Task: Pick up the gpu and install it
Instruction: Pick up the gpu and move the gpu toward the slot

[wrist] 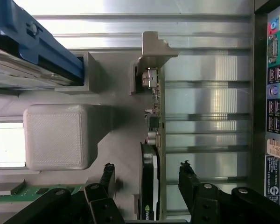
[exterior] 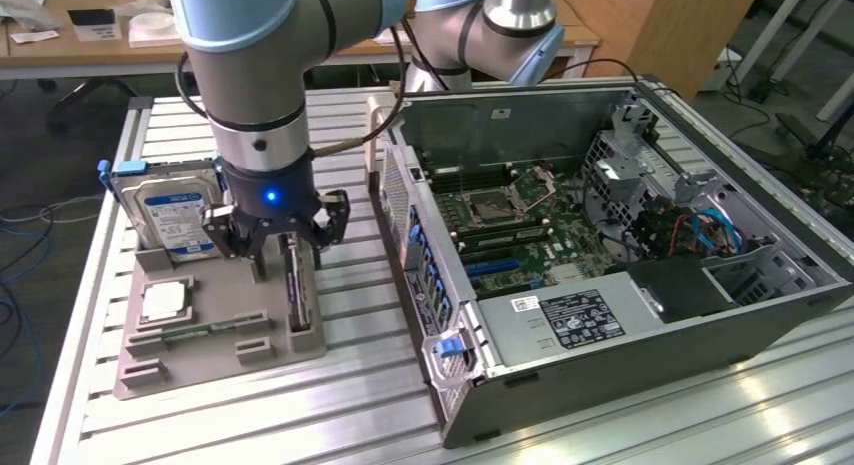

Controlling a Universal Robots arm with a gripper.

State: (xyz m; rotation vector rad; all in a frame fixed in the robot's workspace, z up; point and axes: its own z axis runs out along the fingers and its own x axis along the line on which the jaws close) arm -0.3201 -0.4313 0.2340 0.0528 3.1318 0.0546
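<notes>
The gpu (exterior: 302, 285) is a thin dark card standing on its edge in a slot of the grey holder tray (exterior: 214, 370). In the wrist view the gpu (wrist: 152, 144) shows edge-on, with its metal bracket at one end. My gripper (exterior: 284, 243) is lowered over the card's upper edge. It is open, with one finger on each side of the card. In the wrist view the gripper (wrist: 147, 176) straddles the card, and a gap shows between each black fingertip (wrist: 108, 173) and the card's faces.
An open computer case (exterior: 747, 315) lies at the exterior view's right, with its motherboard (exterior: 534, 235) exposed. On the tray stand a blue-labelled hard drive (exterior: 174, 217), a CPU (exterior: 163, 300) and a green memory stick (exterior: 200, 332). The case's rear ports (wrist: 275, 88) are close by.
</notes>
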